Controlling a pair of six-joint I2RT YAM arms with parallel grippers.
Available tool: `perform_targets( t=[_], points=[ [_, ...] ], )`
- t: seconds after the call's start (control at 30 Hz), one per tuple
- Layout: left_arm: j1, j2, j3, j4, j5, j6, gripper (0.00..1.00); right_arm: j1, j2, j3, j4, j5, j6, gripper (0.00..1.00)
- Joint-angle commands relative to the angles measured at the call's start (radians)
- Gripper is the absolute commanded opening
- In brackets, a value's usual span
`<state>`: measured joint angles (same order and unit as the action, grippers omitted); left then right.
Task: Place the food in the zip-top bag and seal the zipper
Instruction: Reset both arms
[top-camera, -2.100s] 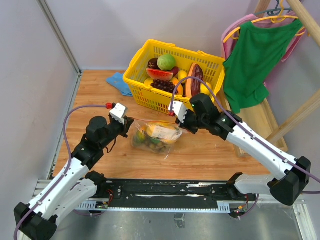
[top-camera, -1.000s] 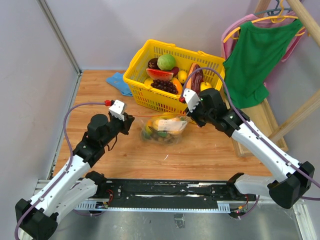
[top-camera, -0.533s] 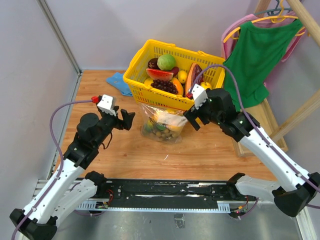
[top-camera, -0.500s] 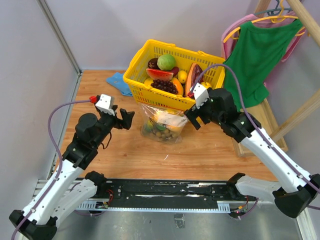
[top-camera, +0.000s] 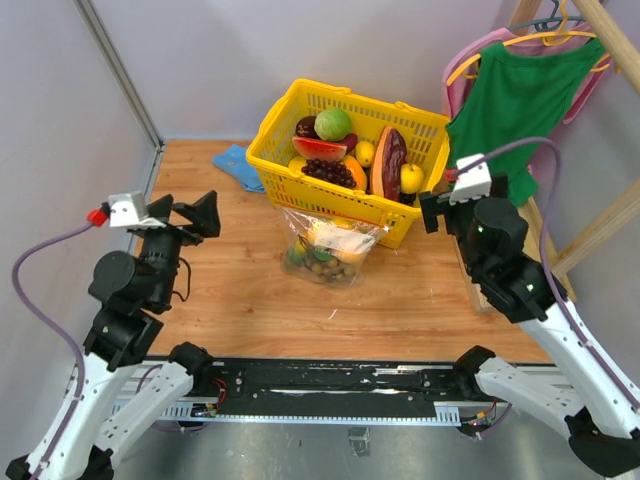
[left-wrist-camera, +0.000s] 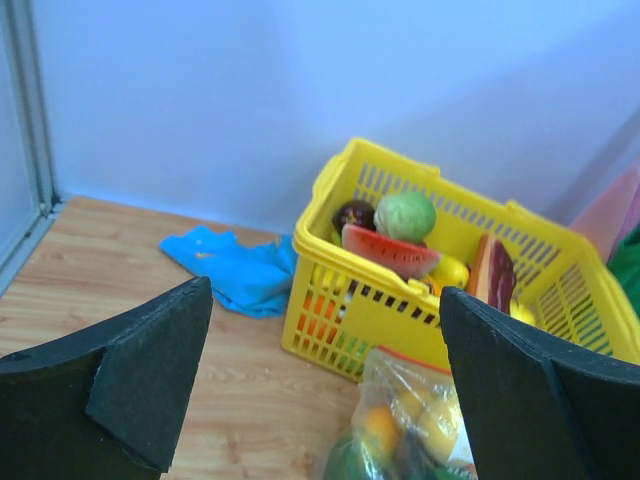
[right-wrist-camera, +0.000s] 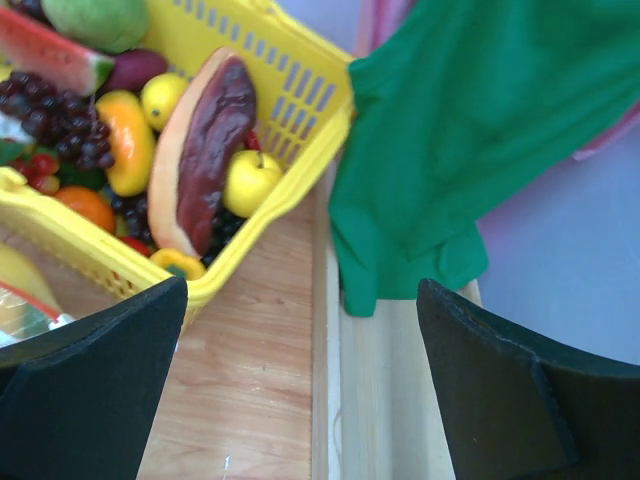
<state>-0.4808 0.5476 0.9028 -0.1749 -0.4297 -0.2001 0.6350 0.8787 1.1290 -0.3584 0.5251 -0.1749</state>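
Against the near wall of the yellow basket (top-camera: 335, 203), the zip-top bag (top-camera: 322, 250) stands with the food (top-camera: 318, 262) inside. Its zipper (left-wrist-camera: 404, 357) runs along the top edge beside the basket; whether it is pressed closed cannot be told. You have the left gripper (left-wrist-camera: 325, 290) and right gripper (right-wrist-camera: 300, 288) spread wide and empty, either side of the basket. The film looks thin, slick and bottom-heavy: pinch the stiffer zipper strip near its ends.
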Motion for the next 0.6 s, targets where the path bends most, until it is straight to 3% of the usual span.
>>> perform_targets(
  t=[0.0, 0.57],
  points=[
    [0.004, -0.085, 0.012, 0.068, -0.115, -0.015, 0.99, -0.023, -0.11, -0.083, 0.163, 0.169, 0.013, 0.98],
    [0.004, -0.144, -0.028, 0.098, -0.098, -0.023, 0.99, -0.022, -0.184, -0.156, 0.228, 0.166, 0.022, 0.98]
  ],
)
